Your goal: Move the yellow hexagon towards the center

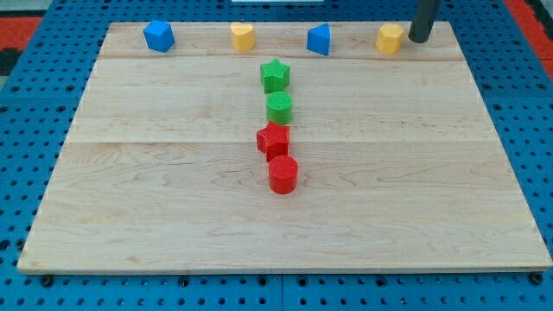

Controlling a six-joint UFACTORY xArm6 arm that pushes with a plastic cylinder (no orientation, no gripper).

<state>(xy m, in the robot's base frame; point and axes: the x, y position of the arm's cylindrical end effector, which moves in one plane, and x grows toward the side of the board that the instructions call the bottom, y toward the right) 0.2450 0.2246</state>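
Observation:
The yellow hexagon (390, 38) sits near the board's top edge at the view's right. My tip (418, 40) stands just to its right, close beside it; I cannot tell whether they touch. A yellow heart-shaped block (243, 37) sits at the top, left of centre. In the middle, a column runs downward: green star (275, 75), green cylinder (279, 108), red star (273, 139), red cylinder (282, 174).
A blue block (159, 35) sits at the top left and another blue block (319, 40) at the top, between the yellow heart and the yellow hexagon. The wooden board (155, 199) lies on a blue pegboard surface.

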